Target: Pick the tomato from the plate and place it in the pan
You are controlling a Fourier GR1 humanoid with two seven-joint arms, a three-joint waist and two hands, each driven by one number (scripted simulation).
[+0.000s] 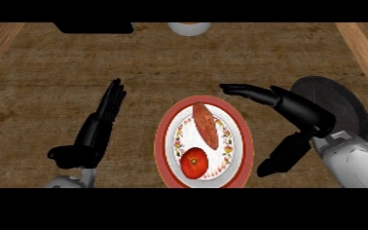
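A red tomato (194, 162) lies at the near end of a red-rimmed plate (244, 141) with a patterned white middle. Beside it on the same plate rests a long reddish-brown piece of food (206, 124). The dark pan (336, 99) sits at the right, partly hidden behind my right hand (305, 110). That hand hovers open just right of the plate, its fingers stretched left over the plate's far rim and its thumb hanging down beside the near rim. It touches nothing. My left hand (97, 129) rests open left of the plate, fingers pointing away.
A white cup or bowl (190, 28) stands at the far edge of the wooden counter, and a black object (93, 27) lies at the far left. Lighter wooden strips run along both sides.
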